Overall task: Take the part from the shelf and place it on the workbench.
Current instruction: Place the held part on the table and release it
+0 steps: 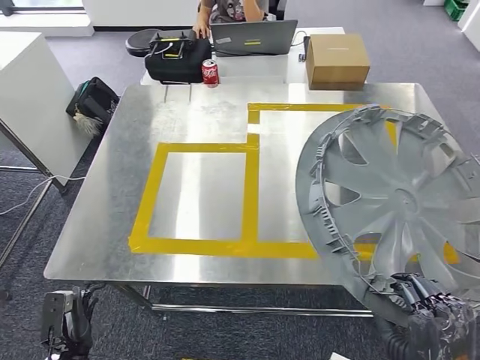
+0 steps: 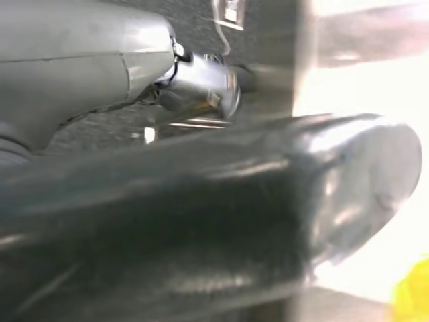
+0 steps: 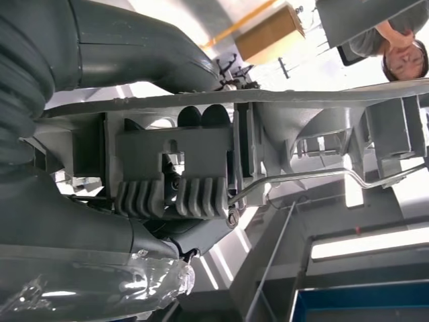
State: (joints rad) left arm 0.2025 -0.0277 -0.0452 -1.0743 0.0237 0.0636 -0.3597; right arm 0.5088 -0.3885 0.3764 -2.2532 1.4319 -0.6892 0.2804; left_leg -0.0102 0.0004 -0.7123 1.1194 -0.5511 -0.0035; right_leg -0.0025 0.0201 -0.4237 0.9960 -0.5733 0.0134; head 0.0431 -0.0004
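Right hand (image 1: 436, 315) fingers grasping one grey wheel cover (image 1: 396, 195), left hand (image 1: 70, 319) fingers' state unclear

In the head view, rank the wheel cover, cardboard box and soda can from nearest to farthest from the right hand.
1. Wheel cover: held by the right hand, over the table's right side.
2. Cardboard box: beyond the table, right.
3. Soda can: far edge, centre-left.

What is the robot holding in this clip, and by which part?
The right hand holds the grey wheel cover by its near rim, above the workbench. The left hand hangs low, apparently empty.
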